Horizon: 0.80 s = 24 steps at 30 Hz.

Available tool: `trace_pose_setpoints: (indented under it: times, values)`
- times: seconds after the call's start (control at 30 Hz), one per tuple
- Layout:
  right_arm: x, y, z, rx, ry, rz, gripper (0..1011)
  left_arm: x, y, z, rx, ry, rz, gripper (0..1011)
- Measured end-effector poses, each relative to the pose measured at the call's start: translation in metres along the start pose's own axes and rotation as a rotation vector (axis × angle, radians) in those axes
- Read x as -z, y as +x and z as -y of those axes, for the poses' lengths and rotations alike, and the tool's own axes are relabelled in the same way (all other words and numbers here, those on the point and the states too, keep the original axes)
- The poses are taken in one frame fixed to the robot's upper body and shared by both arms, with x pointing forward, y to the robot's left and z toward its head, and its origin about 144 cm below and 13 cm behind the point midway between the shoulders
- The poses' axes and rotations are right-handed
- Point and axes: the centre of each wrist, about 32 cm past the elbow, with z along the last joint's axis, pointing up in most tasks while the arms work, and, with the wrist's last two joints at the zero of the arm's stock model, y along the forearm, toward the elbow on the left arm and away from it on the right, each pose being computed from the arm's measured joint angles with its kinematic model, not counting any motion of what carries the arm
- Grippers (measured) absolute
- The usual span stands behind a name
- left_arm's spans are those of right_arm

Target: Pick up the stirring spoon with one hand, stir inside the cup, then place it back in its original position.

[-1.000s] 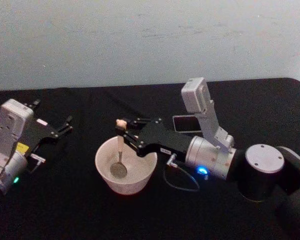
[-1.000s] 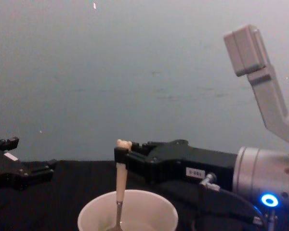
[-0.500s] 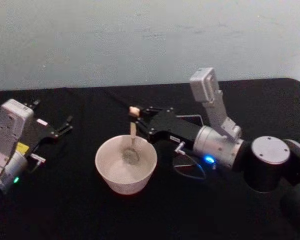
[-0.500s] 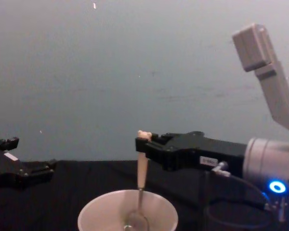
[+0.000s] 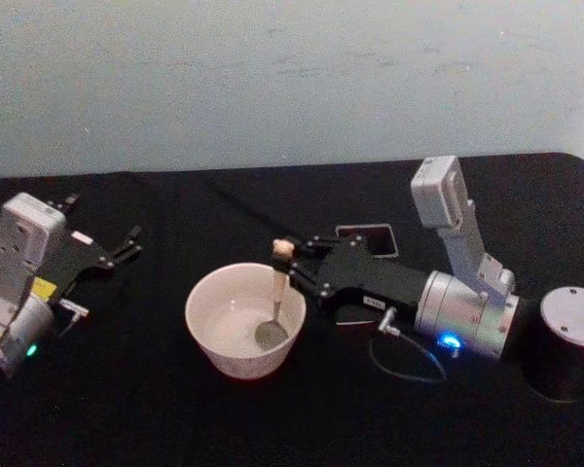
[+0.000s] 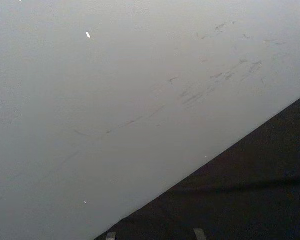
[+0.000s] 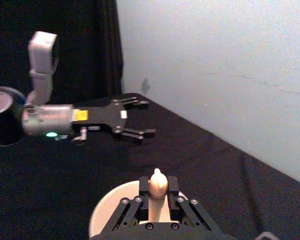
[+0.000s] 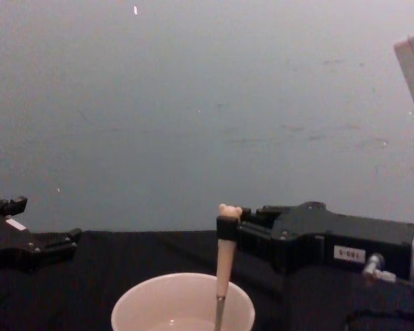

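Note:
The cream-white cup (image 5: 236, 358) stands on the black table in front of me. Inside it the stirring spoon (image 5: 276, 292) stands nearly upright by the cup's right side, with its bowl low in the cup and its bear head (image 5: 282, 249) above the rim. My right gripper (image 5: 290, 265) reaches in from the right and is shut on the spoon's cream handle just under the bear head. The chest view shows the spoon (image 8: 225, 256), the right gripper (image 8: 228, 228) and the cup (image 8: 145, 298). The left gripper (image 5: 128, 243) rests open at the far left.
A dark grey square holder (image 5: 368, 238) sits behind the right gripper, right of the cup. A cable (image 5: 409, 365) hangs in a loop from the right arm. The right wrist view shows the left gripper (image 7: 141, 118) beyond the cup (image 7: 106, 206). A pale wall backs the table.
The right gripper has carried the spoon across the cup, from its left side round the back to its right side. The right arm has pulled back rightwards. The left arm is still.

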Motion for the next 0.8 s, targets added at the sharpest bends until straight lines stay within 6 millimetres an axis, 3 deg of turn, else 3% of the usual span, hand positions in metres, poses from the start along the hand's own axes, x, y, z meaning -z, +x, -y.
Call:
trace_pose_setpoints:
  times: [0.27, 0.6, 0.8]
  values:
    - [0.002, -0.011, -0.005, -0.046, -0.001, -0.002, 214, 0.000, 0.000, 0.000, 0.000, 0.000, 0.000, 1001]
    - [0.001, -0.017, -0.035, -0.035, 0.015, 0.009, 214, 0.000, 0.000, 0.000, 0.000, 0.000, 0.000, 1001]
    - [0.000, -0.009, -0.053, 0.026, 0.016, 0.016, 214, 0.000, 0.000, 0.000, 0.000, 0.000, 0.000, 1001]
